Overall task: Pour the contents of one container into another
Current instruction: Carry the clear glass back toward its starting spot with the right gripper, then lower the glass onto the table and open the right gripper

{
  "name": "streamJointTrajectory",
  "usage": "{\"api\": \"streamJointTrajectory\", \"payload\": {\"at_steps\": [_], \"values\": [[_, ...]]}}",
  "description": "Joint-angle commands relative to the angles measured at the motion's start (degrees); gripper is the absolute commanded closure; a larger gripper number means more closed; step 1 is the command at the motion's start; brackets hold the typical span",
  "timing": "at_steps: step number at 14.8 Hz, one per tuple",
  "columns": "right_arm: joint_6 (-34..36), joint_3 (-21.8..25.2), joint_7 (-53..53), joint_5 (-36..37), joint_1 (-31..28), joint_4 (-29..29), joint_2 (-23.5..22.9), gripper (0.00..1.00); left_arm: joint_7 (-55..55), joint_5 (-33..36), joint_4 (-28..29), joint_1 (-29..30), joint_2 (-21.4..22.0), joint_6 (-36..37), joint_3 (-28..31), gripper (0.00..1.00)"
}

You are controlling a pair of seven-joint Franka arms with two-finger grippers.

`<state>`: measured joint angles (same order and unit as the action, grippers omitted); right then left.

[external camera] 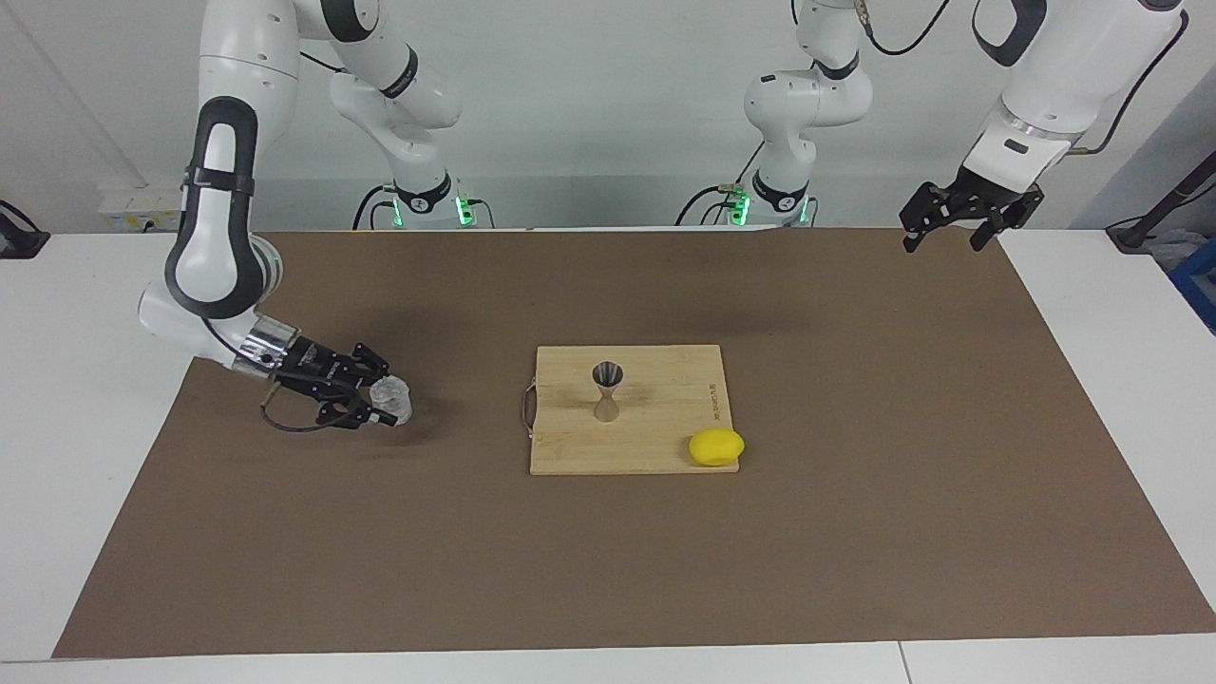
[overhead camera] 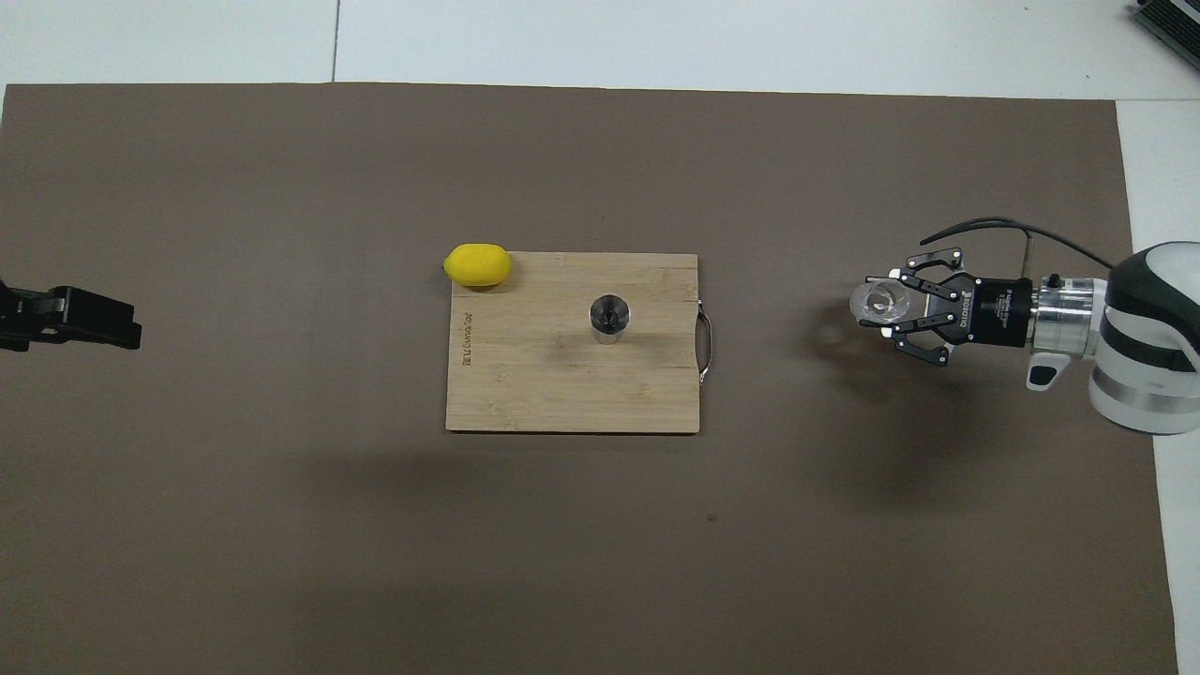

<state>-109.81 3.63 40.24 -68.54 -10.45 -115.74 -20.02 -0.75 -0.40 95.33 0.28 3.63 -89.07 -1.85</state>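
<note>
You have a white counter [external camera: 1092,399] with a broad brown mat [external camera: 855,532] covering most of it. At the mat's middle lies a bamboo cutting board [external camera: 655,437] with a small metal handle on the edge toward the right arm's end.

The right arm reaches in low over the mat toward its own end of the counter, well apart from the board. Its right pincer [external camera: 380,403] is closed around the clear glass tumbler [external camera: 391,399] — the glass is gripped from the side, mouth up in the overhead view [overhead camera: 877,300], and sits just at or barely above the mat; you cannot tell from either view whether its base touches. The left arm waits, its left pincer [external camera: 959,220] raised over the mat's edge at the left arm's end, fingers spread wide with nothing in them; in the overhead view only its tip [overhead camera: 80,319] shows.

On the board, near its middle, the metal jigger [external camera: 607,389] stands upright — an hourglass shape, open cup on top. The lemon [external camera: 716,446] rests at the board's corner farthest from the robots, toward the left arm's end, partly overhanging the edge.
</note>
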Motion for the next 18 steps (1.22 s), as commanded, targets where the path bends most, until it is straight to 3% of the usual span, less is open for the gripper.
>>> {"api": "streamJointTrajectory", "payload": {"at_steps": [1, 5, 11, 18], "values": [[2.1, -0.6, -1.8, -2.5, -1.6, 0.1, -1.8, 1.00, 0.8, 1.3, -1.0, -0.1, -1.1, 0.7, 0.4, 0.00], [1.3, -0.6, -0.8, -4.5, 2.0, -0.7, -2.1, 1.00, 0.8, 1.3, -1.0, 0.1, -1.2, 0.7, 0.4, 0.00], [3.0, -0.6, -0.7, -7.8, 3.0, -0.6, -4.2, 1.00, 0.7, 1.3, -0.9, 0.2, -1.1, 0.2, 0.3, 0.00], [-0.4, -0.6, -1.5, -7.3, 3.9, -2.1, -4.2, 1.00, 0.7, 1.3, -0.6, 0.3, -0.6, -0.3, 0.2, 0.00]]}}
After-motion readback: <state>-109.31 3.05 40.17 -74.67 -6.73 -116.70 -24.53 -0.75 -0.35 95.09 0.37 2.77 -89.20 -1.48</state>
